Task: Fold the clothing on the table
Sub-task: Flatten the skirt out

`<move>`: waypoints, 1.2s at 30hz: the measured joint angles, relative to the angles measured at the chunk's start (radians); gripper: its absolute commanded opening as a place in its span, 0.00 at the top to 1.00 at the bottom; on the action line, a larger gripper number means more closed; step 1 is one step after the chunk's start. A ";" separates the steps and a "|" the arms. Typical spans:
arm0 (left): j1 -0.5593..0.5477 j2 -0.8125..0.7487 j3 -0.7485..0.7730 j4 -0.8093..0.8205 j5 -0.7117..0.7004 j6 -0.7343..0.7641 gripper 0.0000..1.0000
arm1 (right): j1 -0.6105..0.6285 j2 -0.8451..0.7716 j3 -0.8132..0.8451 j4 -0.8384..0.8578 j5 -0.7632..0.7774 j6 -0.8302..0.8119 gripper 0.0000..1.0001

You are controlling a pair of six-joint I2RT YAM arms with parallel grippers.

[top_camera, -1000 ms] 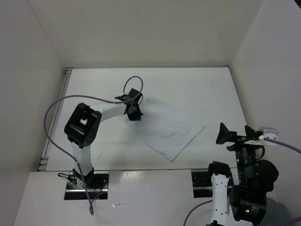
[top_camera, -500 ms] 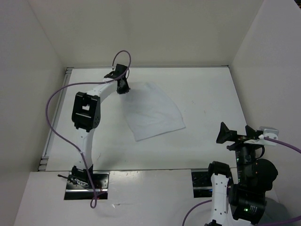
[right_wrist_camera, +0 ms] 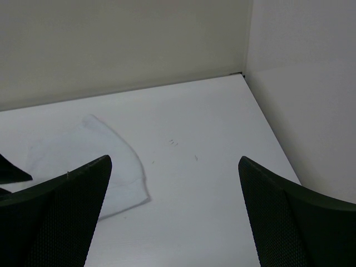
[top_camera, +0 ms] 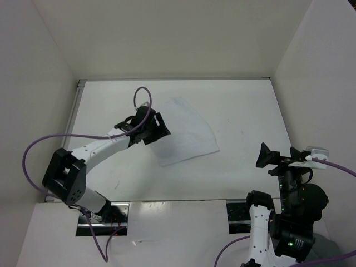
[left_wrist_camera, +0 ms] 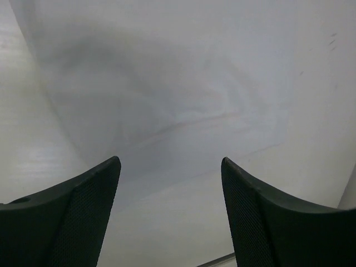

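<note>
Hovering over the near-left edge of the clothing [top_camera: 186,128], the left fingers [left_wrist_camera: 78,217] stand wide apart with nothing between them; the wrist view shows only fabric and a strip of bare counter [top_camera: 250,111] in the gap. The garment lies flat in the left-centre of the counter, toward the far wall, well apart from the right arm [top_camera: 289,222]. Outline is uneven: straight along the left and near sides, rounded on the right, which reads as a partial fold and not a finished rectangle. A faint crease runs across the cloth [left_wrist_camera: 167,94] in the left wrist view; whether it marks a doubled layer I cannot tell. The left arm [top_camera: 100,147] reaches low and long from its base, likely so the fingers meet the thin fabric at a shallow angle near its edge, where a pinch can catch one layer. The right fingers [right_wrist_camera: 61,217] are spread fully, empty, parked high beside the base at the near right, probably to keep clear of the work while watching; the garment [right_wrist_camera: 94,150] sits far left in their view. Fold judged incomplete; another edge needs lifting and carrying across.
</note>
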 measured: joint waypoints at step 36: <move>-0.128 -0.075 -0.301 -0.179 -0.101 -0.350 0.71 | 0.047 0.204 0.032 0.000 -0.071 -0.037 0.02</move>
